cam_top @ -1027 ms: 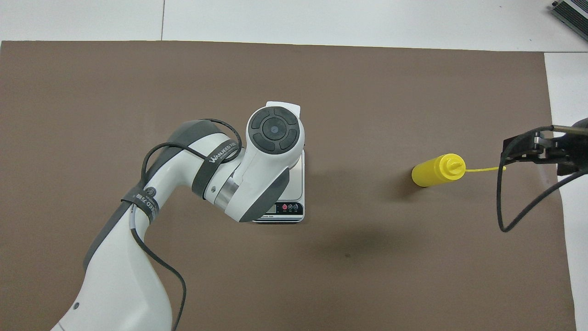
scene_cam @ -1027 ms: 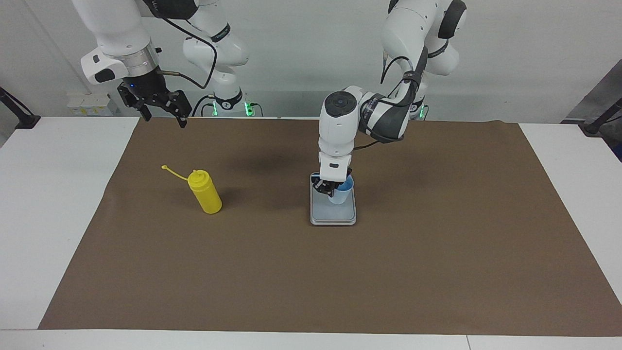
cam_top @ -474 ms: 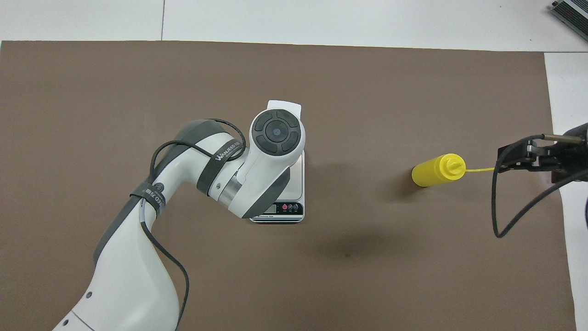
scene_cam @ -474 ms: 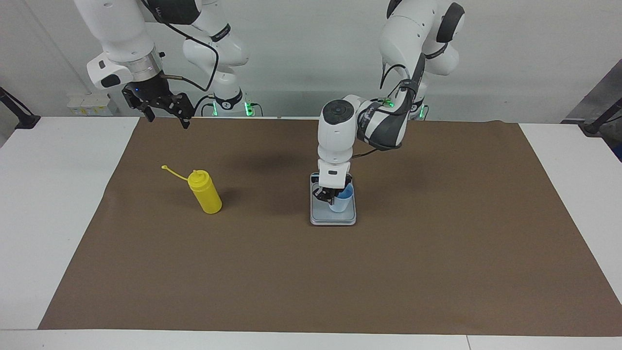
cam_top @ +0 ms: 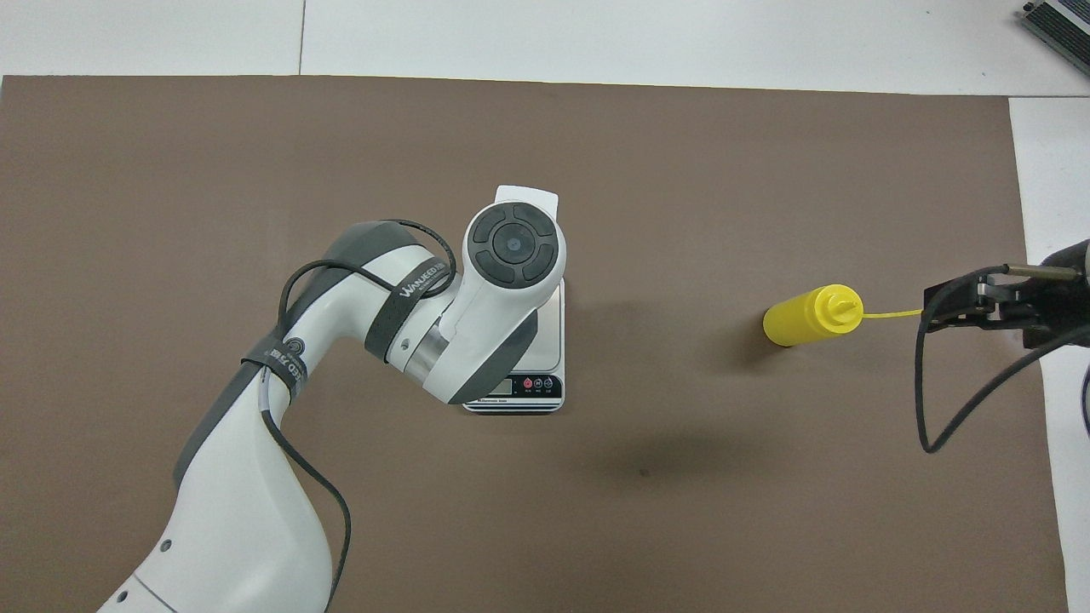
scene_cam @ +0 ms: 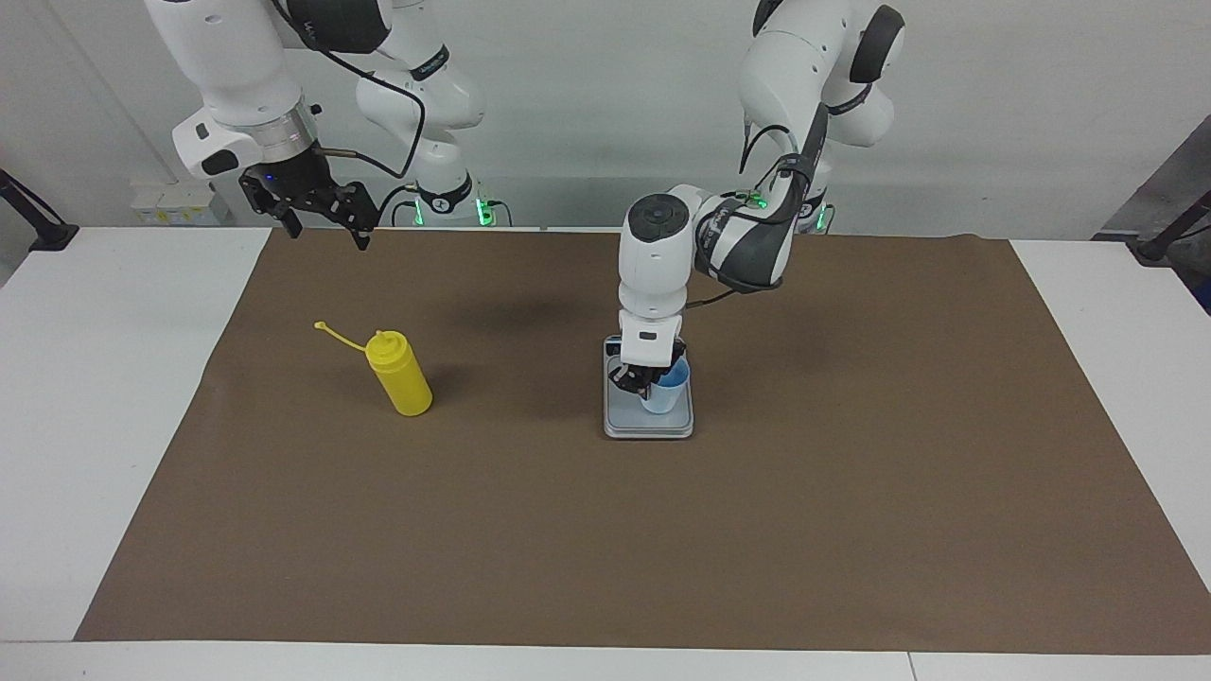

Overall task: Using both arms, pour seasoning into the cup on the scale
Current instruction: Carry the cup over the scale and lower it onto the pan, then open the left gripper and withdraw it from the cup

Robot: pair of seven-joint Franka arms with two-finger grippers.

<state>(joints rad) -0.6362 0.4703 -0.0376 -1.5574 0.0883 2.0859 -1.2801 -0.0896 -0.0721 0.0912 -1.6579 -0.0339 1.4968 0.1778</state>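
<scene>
The seasoning [scene_cam: 401,376], a yellow squeeze bottle with its cap strap trailing, stands upright on the brown mat [scene_cam: 851,492] toward the right arm's end of the table, well apart from the scale. Above the mat's right-hand end, the right gripper [scene_cam: 322,225] hangs in the air with its fingers spread wide, holding nothing. At mid-table the scale [scene_cam: 648,424] lies flat, and the light-blue cup [scene_cam: 669,386] stands on its weighing plate. The left gripper [scene_cam: 641,380] reaches straight down to the cup, its fingers at the cup's rim; whether they grip it or have begun to part cannot be told.
</scene>
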